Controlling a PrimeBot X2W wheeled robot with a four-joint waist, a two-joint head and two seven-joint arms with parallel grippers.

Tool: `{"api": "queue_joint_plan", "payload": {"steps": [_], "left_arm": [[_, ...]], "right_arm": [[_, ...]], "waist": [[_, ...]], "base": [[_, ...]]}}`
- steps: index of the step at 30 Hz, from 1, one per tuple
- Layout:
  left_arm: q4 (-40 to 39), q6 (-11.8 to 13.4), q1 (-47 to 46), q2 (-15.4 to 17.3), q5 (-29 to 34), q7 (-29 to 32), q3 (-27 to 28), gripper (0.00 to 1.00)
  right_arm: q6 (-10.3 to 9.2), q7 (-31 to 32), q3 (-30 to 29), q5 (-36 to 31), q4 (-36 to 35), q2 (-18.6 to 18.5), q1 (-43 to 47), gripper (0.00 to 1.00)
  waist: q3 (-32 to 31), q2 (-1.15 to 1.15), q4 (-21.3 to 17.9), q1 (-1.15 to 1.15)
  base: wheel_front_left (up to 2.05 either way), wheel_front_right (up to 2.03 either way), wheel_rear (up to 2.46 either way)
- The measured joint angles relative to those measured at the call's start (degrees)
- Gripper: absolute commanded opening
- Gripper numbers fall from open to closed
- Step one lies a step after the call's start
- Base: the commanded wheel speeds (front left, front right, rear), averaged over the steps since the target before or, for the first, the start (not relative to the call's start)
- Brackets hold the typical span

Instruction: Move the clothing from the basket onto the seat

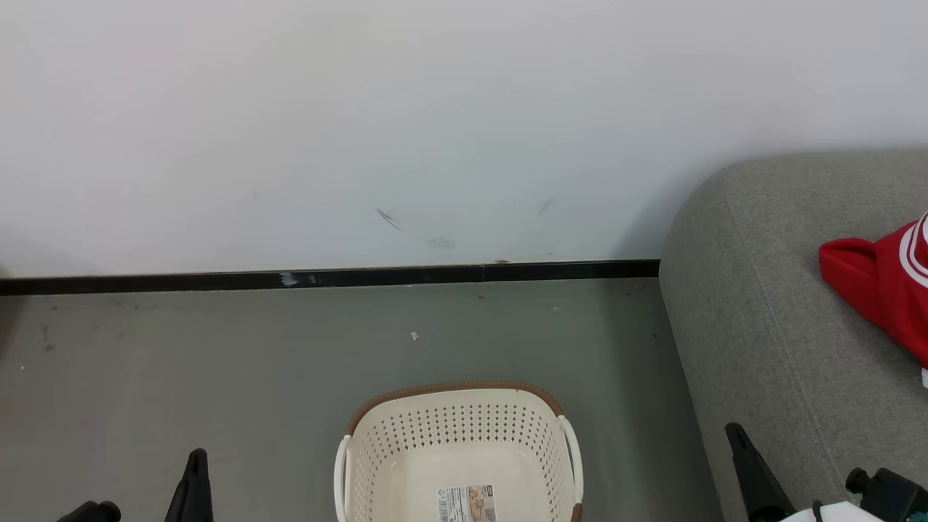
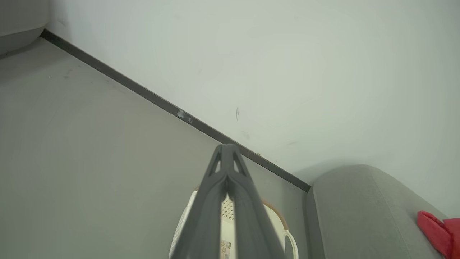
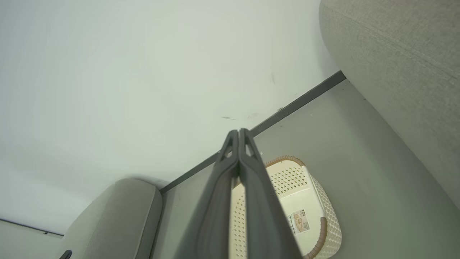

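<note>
Lying on the grey sofa (image 1: 761,326), a red white-striped garment (image 1: 881,290) sits well apart from the cream laundry basket (image 1: 464,431). Your left gripper (image 2: 227,151) and right gripper (image 3: 238,135) are both closed, empty.

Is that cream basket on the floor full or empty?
Empty, as far as it shows: inside the basket the bare bottom and label are visible, no cloth. Red clothing lies on the grey sofa.

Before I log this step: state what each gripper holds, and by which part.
Nothing is held. The left gripper and the right gripper are both shut, empty; the bright red white-striped garment lies free on the grey woven-fabric sofa.
</note>
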Motion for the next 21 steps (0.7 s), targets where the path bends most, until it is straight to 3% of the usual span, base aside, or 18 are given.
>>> {"api": "queue_joint_plan", "payload": {"steps": [21], "left_arm": [[1.5, -3.3, -2.8, -1.1, -14.5, 4.0, 2.4, 0.0]], "right_arm": [[0.0, 3.1, -0.8, 17.8, 2.9, -1.6, -4.0, 0.0]], "waist": [[0.3, 0.0, -0.1, -0.37]], "base": [[0.0, 0.0, 0.0]]}}
